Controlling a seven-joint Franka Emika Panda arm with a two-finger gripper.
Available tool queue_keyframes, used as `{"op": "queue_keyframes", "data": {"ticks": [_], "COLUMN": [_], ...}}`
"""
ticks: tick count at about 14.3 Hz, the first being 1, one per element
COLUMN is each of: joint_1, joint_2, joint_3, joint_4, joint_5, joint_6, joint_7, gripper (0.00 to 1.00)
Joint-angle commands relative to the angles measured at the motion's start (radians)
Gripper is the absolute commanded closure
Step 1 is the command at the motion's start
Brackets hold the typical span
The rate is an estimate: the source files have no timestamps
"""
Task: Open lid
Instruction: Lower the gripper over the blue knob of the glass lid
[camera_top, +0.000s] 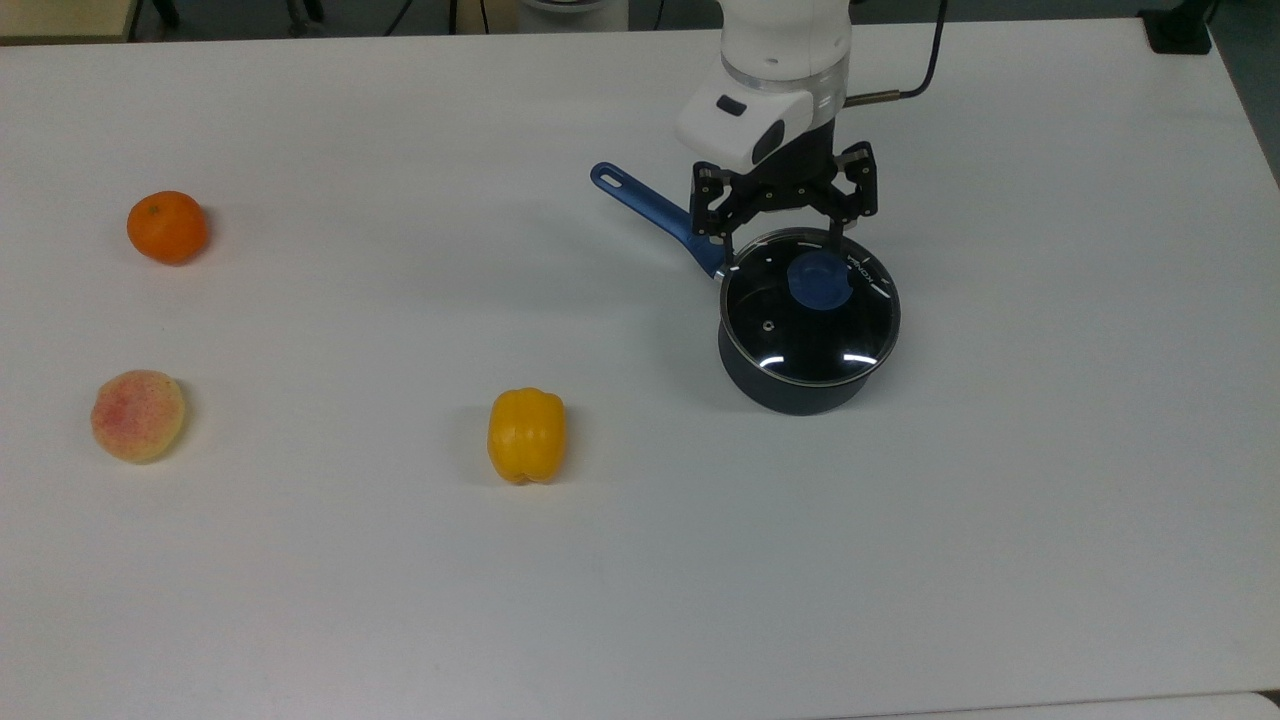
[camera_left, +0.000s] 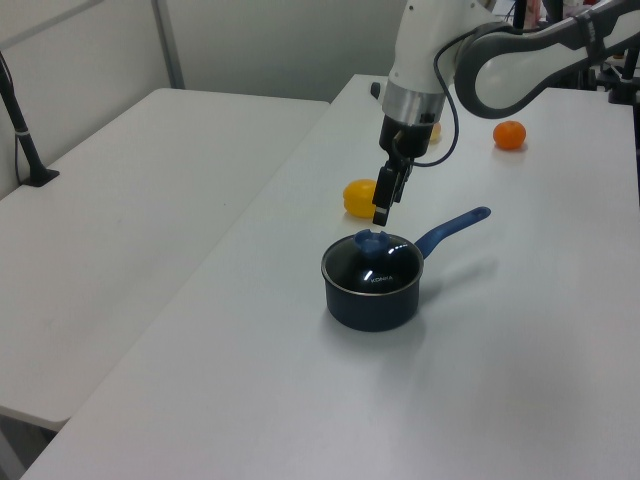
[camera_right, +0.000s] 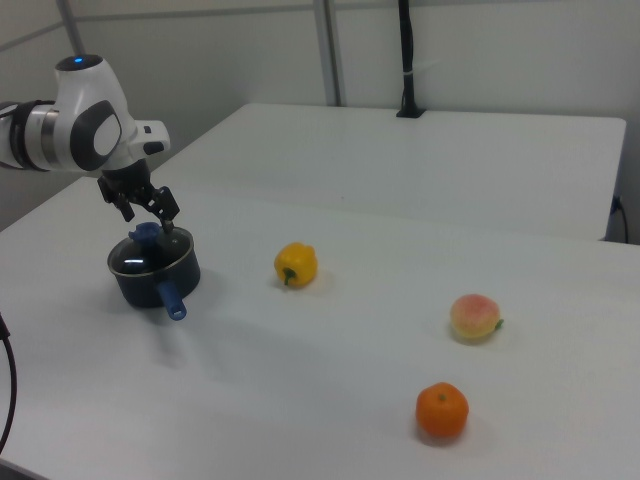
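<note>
Black two-finger claw (camera_top: 784, 245) with fingers spread apart, gripping nothing, hovering above the far edge of the round clear glass lid with thin metal rim (camera_top: 810, 320), as the top view shows it. Blue round knob (camera_top: 818, 280) just below and slightly nearer the camera than the fingertips, no contact visible. Lid seated flat on the dark saucepan (camera_top: 795, 392). Blue saucepan handle (camera_top: 655, 212) stretching away to the top view's left of the claw. Yellow bell pepper (camera_top: 526, 435), orange tangerine (camera_top: 166, 227) and pink-yellow peach (camera_top: 137, 415) well apart from the claw, all on the white table (camera_top: 1050, 450).
</note>
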Motion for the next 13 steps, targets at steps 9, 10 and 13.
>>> {"op": "queue_keyframes", "data": {"ticks": [9, 10, 13], "joint_1": [0.037, 0.038, 0.037], "joint_2": [0.109, 0.110, 0.119], "joint_3": [0.043, 0.044, 0.059], "joint_4": [0.091, 0.091, 0.091], "joint_5": [-0.164, -0.168, -0.198], "joint_6": [0.069, 0.069, 0.069], "joint_7": [0.146, 0.146, 0.148], "gripper": [0.00, 0.00, 0.00]}}
